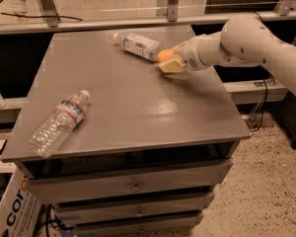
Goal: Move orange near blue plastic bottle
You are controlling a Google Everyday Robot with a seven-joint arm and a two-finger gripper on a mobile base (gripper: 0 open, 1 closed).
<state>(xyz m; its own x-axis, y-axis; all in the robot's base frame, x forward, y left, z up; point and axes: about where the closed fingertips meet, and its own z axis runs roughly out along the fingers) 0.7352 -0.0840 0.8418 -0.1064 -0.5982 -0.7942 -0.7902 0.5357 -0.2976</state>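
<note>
The orange is small and round and sits between the fingers of my gripper, just above the grey table top at its far right. My gripper is shut on it. The blue plastic bottle, short with a white-and-blue label and white cap, lies on its side at the far middle of the table, right next to the orange on its left. My white arm reaches in from the right.
A longer ribbed clear bottle with a red-white label lies on its side near the table's front left edge. Drawers are below the top. A metal rail runs behind the table. A cardboard box stands at the lower left.
</note>
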